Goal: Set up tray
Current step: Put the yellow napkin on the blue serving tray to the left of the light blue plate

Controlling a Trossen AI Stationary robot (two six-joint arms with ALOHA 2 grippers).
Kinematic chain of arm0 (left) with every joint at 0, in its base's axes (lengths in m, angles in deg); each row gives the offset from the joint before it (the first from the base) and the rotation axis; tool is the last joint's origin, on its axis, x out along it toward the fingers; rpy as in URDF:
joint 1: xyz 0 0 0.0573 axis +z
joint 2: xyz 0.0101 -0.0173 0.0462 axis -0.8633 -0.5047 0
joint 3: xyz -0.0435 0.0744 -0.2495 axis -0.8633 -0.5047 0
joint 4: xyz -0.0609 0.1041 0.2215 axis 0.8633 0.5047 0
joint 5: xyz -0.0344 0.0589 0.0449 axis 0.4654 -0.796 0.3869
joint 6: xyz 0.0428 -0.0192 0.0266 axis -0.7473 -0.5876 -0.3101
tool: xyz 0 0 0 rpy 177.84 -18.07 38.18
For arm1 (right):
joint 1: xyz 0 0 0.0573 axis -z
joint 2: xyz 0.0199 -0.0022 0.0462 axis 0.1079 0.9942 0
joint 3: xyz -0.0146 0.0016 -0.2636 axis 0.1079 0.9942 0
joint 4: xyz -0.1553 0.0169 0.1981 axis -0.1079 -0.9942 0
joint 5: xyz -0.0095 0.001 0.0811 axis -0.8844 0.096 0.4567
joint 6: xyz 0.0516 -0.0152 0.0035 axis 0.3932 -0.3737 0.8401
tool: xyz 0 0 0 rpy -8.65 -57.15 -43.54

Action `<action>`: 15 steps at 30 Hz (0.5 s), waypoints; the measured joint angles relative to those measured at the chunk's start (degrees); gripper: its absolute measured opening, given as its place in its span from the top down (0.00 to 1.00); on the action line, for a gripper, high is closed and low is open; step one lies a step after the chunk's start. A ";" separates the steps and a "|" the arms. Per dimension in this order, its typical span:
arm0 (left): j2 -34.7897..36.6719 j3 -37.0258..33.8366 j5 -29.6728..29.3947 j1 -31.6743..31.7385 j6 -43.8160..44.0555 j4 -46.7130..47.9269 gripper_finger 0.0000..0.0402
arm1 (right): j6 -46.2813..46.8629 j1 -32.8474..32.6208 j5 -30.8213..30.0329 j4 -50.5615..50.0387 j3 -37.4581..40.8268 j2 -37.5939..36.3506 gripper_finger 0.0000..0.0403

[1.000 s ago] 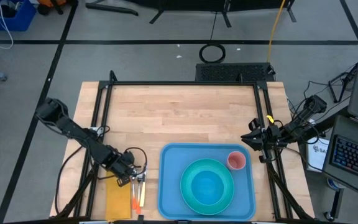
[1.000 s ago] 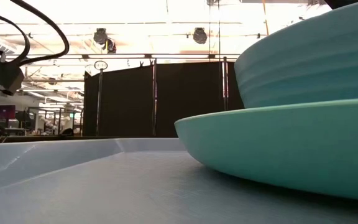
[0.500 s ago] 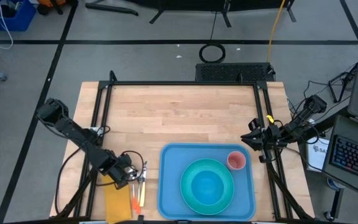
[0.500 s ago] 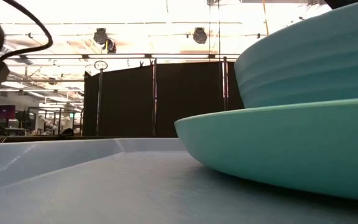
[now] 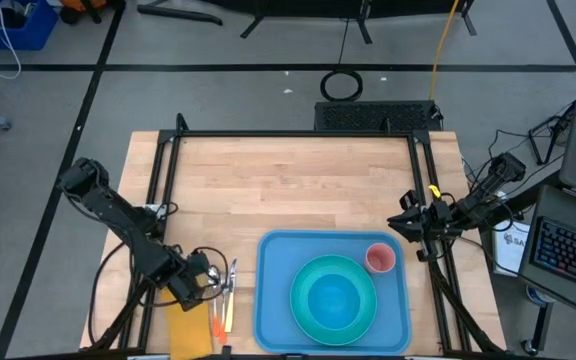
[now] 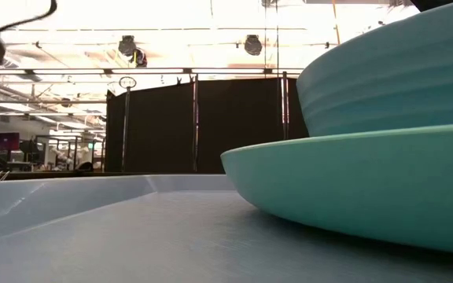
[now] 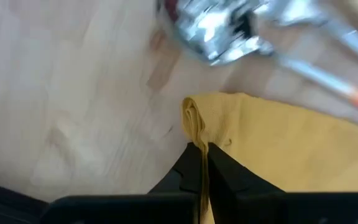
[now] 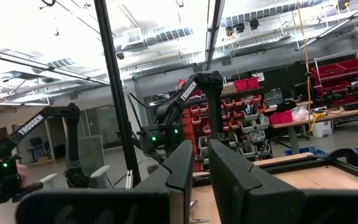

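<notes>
Your left gripper low at table's near left, fingers pinched on folded edge of yellow cloth. Cutlery lies just beside gripper, on tray side. Tray sits to gripper's right, apart from it, at table's near edge, carrying plate, bowl, pink cup. Your right gripper waits by table's right edge, just past tray's far right corner; fingers nearly together, empty.

Left gripper has lifted the edge of the yellow napkin
</notes>
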 joint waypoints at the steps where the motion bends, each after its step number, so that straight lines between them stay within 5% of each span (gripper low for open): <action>1: 0.00 1.31 -1.07 0.00 -0.50 0.99 0.98 | 0.01 0.00 -0.01 0.01 0.00 0.00 0.89; 15: 0.02 10.24 -10.81 0.49 -5.33 4.68 0.98 | 0.00 0.00 -0.01 0.01 0.01 0.00 0.89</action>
